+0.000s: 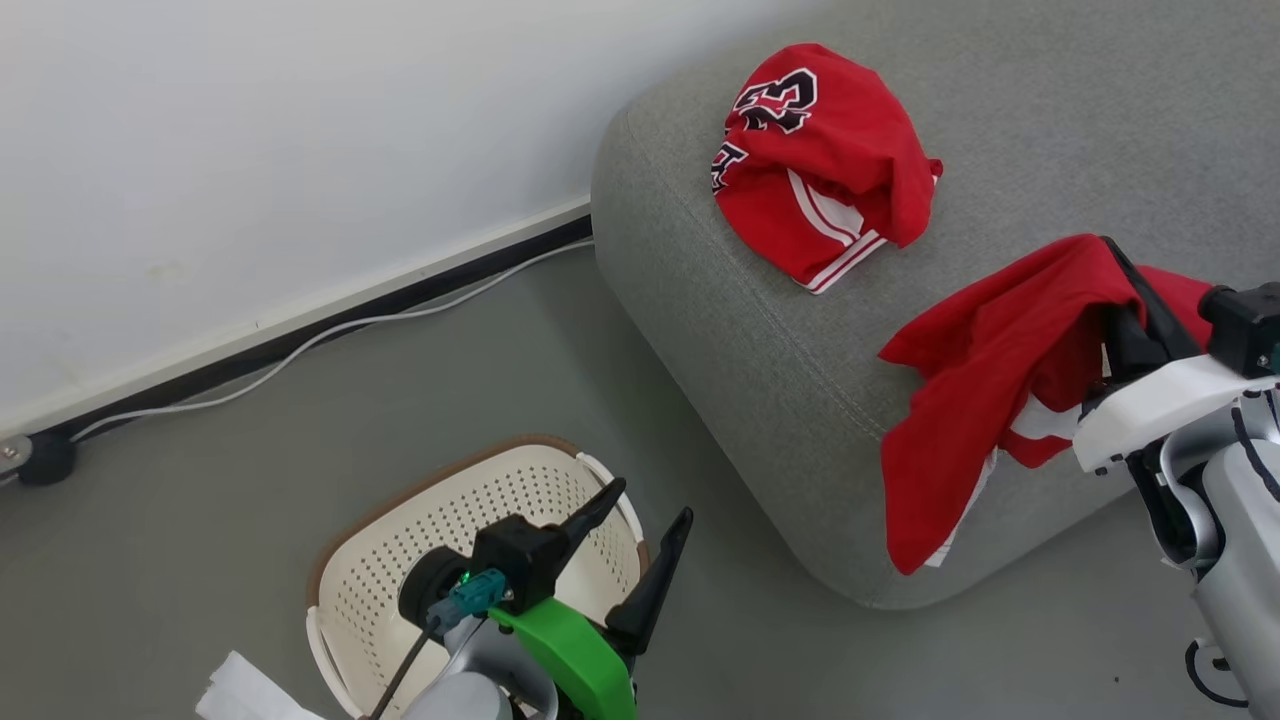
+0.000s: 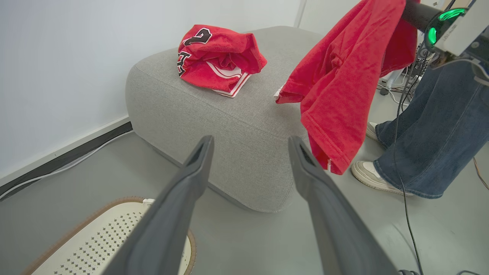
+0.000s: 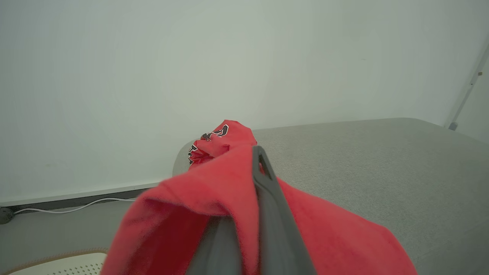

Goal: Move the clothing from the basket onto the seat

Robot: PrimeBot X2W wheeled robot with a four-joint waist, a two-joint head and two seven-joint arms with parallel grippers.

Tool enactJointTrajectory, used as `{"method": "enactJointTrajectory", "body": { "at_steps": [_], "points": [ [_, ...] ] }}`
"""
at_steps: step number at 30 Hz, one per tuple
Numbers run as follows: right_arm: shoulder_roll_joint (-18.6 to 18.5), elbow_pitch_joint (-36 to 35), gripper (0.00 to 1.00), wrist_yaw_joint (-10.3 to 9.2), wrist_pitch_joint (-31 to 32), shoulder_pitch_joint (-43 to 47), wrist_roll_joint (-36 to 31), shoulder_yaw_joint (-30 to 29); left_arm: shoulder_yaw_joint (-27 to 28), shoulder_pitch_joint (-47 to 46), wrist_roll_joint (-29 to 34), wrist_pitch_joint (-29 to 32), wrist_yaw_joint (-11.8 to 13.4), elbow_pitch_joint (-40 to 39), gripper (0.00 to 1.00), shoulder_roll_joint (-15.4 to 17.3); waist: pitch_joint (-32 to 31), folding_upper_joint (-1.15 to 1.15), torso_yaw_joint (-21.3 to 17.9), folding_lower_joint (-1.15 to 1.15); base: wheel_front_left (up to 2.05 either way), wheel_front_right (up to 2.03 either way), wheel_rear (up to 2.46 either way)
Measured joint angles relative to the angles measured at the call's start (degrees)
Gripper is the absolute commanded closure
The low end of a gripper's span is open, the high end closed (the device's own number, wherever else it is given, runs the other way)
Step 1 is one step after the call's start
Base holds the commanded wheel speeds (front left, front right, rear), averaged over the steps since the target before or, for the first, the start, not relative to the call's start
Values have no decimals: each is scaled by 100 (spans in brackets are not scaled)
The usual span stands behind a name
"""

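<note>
Soft plain red cloth (image 3: 191, 214) drapes over the dark-fingered right gripper (image 3: 250, 168), before a numbered red jersey (image 3: 221, 139) on the light grey fabric sofa (image 3: 363, 164).

Plenty of bare seat (image 1: 1050, 110) to the right of the numbered jersey (image 1: 820, 160) sitting near its corner. Floor (image 1: 740, 620) between basket (image 1: 390, 570) and seat is open too. Someone's legs (image 2: 431, 126) stand just beside the seat though, and a plain red shirt (image 1: 960, 400) dangles at its near edge.
</note>
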Motion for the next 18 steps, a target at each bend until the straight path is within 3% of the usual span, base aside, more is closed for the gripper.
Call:
{"method": "enactJointTrajectory", "body": {
  "at_steps": [5, 10, 18],
  "points": [
    [30, -48, 100, 16, 123, -118, 169, -96, 40, -120, 81, 103, 30, -145, 0, 69, 268, 0, 29, 0, 0, 0, 0],
    [91, -64, 100, 69, 322, -915, 298, -223, 134, -439, 177, 225, 98, -364, 0, 210, 604, 0, 73, 0, 0, 0, 0],
    [-442, -73, 100, 67, 804, -2631, 215, -565, 176, -915, 430, 500, 152, -767, 0, 323, 1201, 0, 214, 0, 0, 0, 0]
  ]
}}
